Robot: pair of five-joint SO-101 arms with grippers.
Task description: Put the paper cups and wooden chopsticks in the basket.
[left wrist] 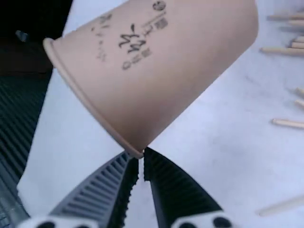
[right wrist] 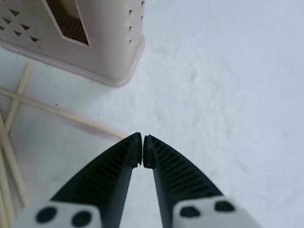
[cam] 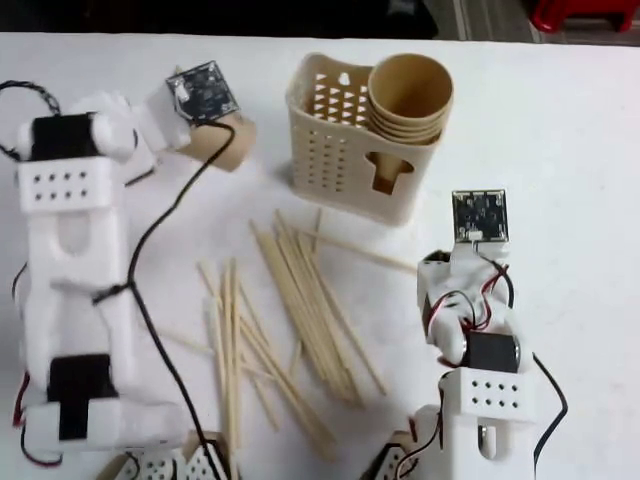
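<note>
The step in hand looks to be moving the held cup (left wrist: 156, 71) to the basket (cam: 345, 150). The left gripper (left wrist: 141, 159) has it by the rim alone, so the hold is probably weak. The cup hangs tilted and could swing or slip if the arm moves fast. A slow lift would suit, high enough to clear the basket wall. The mouth should then be turned upward over the stack (cam: 410, 95) already in the basket, so the cup nests rather than catching on an edge. It should be let go only once it sits low inside the top cup.

The left fingers (left wrist: 171, 185) are nearly together, pinching the cup's rim between their tips. In the high view the cup is near the basket, on the side away from the right arm.

The right gripper (right wrist: 142, 145) sits low over the tabletop (right wrist: 228, 95) just beside a basket corner. Its fingers (right wrist: 175, 175) are closed tip to tip with nothing between them. One chopstick (right wrist: 61, 113) runs up close to the tips, though whether it touches them cannot be told. The other chopsticks (cam: 300, 320) lie scattered on the tabletop between the arms.
</note>
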